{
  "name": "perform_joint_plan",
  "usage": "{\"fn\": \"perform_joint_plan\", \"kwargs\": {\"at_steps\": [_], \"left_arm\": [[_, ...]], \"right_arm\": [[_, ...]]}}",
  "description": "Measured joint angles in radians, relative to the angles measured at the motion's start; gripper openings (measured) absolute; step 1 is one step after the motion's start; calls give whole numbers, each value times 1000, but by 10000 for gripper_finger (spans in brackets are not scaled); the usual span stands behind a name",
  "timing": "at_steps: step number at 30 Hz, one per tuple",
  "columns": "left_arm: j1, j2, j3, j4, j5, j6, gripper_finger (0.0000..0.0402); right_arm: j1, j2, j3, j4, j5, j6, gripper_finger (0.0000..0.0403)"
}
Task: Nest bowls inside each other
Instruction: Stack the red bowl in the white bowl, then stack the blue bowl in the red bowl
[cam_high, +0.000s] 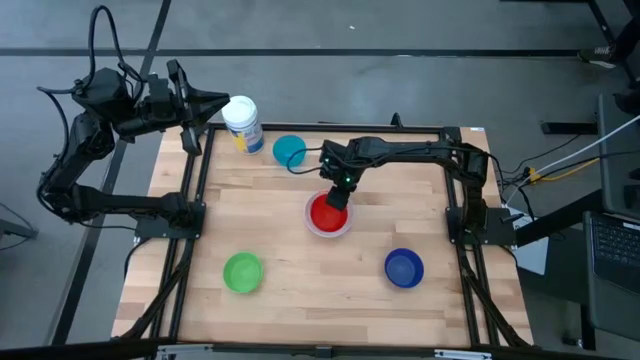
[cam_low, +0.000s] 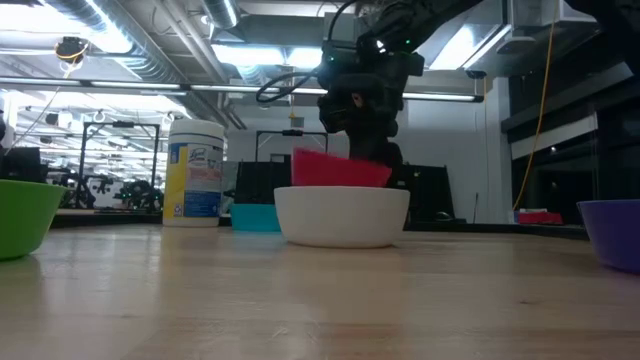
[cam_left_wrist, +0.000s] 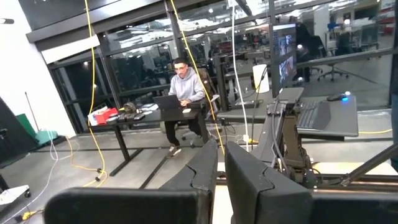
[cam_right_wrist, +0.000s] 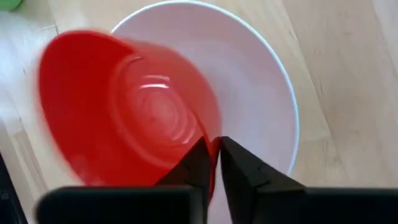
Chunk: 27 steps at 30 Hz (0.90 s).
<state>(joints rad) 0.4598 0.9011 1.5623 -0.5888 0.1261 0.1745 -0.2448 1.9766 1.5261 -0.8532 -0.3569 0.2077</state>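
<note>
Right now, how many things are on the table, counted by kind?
Bowls: 5, white, red, teal, green, dark blue
Jars: 1, white-lidded jar
Total: 6

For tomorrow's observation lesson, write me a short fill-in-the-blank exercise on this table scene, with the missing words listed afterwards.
1. The right gripper pinches the rim of the ____ bowl.
2. That bowl sits tilted inside the ____ bowl.
3. Near the table's far edge, the jar stands beside the ____ bowl.
4. The left gripper waits off the table's far left corner, while the green bowl and the dark blue bowl each stand ____.

Missing words: red; white; teal; alone
</note>
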Motion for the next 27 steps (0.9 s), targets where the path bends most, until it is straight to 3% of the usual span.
{"fn": "perform_joint_plan", "kwargs": {"at_steps": [13,20,27], "left_arm": [[0,-3,0,-15,0,-1,29],[0,-3,0,-14,5,-4,29],[0,-7,0,-15,24,13,29]], "right_arm": [[0,0,0,8,3,-11,118],[-2,5,0,36,42,-11,136],[-20,-1,0,-92,85,-36,143]]}}
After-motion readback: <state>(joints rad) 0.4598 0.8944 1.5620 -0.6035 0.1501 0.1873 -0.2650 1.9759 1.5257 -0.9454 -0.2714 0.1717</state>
